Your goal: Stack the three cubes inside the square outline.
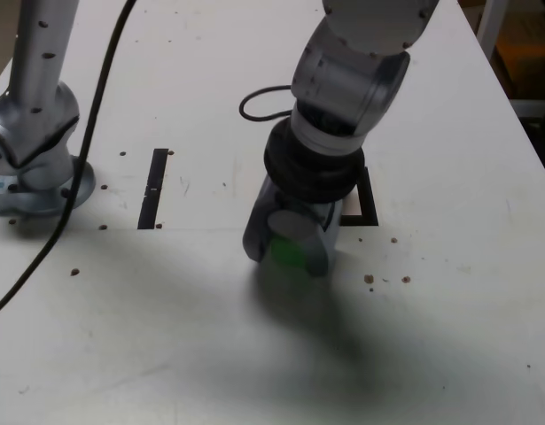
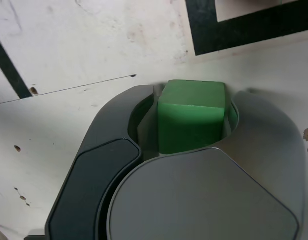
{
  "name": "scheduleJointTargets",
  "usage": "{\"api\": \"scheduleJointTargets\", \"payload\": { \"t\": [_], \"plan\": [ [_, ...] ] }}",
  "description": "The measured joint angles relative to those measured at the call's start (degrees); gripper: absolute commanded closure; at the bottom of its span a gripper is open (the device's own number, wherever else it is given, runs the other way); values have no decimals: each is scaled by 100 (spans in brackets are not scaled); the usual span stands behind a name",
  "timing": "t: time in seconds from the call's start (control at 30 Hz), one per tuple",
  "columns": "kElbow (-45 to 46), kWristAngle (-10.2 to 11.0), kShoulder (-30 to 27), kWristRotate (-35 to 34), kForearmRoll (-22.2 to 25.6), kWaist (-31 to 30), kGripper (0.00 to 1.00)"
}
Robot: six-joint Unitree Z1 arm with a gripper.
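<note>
A green cube (image 1: 288,253) sits low over the white table, between the jaws of my gripper (image 1: 286,241), which is shut on it. The wrist view shows the same green cube (image 2: 191,117) pressed between the dark grey jaws of the gripper (image 2: 189,130). The square outline (image 1: 368,205) lies just behind the arm, toward the exterior view's right, and the arm hides most of it. One black corner of the square outline (image 2: 234,27) shows in the wrist view, a short way beyond the cube. No other cube is in view.
A grey metal arm base (image 1: 33,133) stands at the exterior view's left, with a black cable (image 1: 93,124) hanging across it. A narrow black strip (image 1: 153,188) lies on the table left of the gripper. A cable loop (image 1: 254,102) lies behind the arm. The table edge (image 1: 520,115) runs along the right.
</note>
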Motion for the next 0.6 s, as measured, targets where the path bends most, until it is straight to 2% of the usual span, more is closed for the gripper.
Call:
{"api": "scheduleJointTargets", "payload": {
  "t": [0.33,0.43,0.6],
  "plan": [
    [0,313,-1016,-731,1069,-76,77],
    [-195,510,-1322,-884,1458,-89,77],
    [-737,748,-1390,-849,1687,-92,77]
  ]
}}
